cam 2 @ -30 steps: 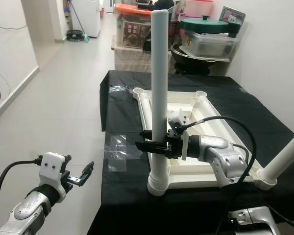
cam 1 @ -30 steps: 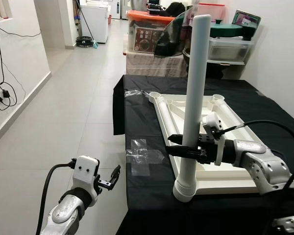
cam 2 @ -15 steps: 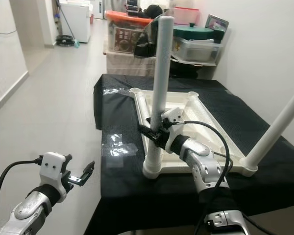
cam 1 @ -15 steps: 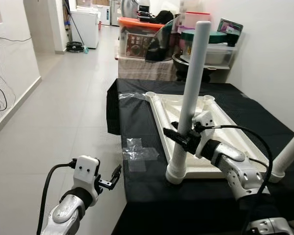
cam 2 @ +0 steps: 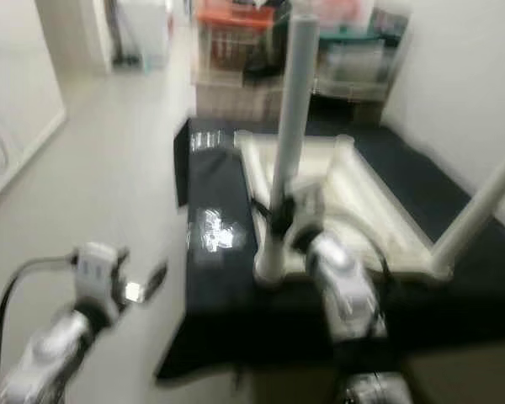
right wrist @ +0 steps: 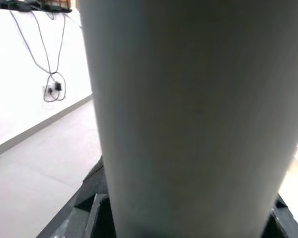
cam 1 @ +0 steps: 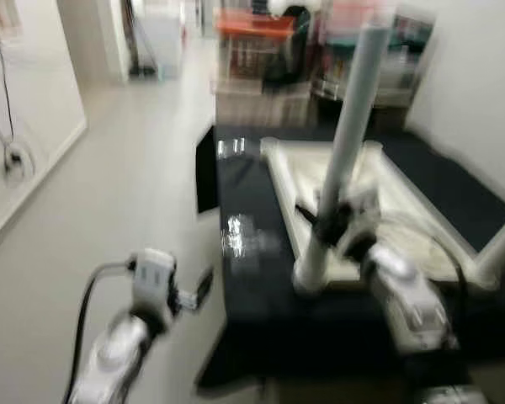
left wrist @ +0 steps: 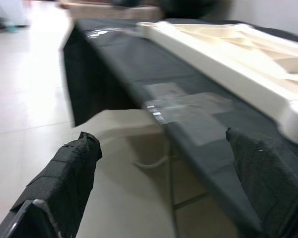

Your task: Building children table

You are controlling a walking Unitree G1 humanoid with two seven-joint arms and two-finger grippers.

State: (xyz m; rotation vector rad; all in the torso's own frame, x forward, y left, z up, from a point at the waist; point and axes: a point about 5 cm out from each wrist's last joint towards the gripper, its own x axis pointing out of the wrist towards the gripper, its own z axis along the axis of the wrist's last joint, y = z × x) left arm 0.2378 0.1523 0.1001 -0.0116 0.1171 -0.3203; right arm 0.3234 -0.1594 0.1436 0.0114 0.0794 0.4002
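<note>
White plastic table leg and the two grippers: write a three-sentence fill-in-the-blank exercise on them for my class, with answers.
1. The white plastic table leg is gripped by the robot's ____ gripper.
2. The upturned cream table top lies on a ____ cloth.
3. The left gripper hangs beside the table with its fingers ____.

Missing words: right; black; open

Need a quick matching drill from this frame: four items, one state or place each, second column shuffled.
Items:
1. right pincer
2. left pincer
3. white table frame
4. clear tape patch

States:
A. stuck on the black cloth
B. lying upside down on the black cloth
C. open, over the floor beside the black cloth
D. shut on the white leg

Pairs: 1-D, 2-C, 3-B, 4-A
</note>
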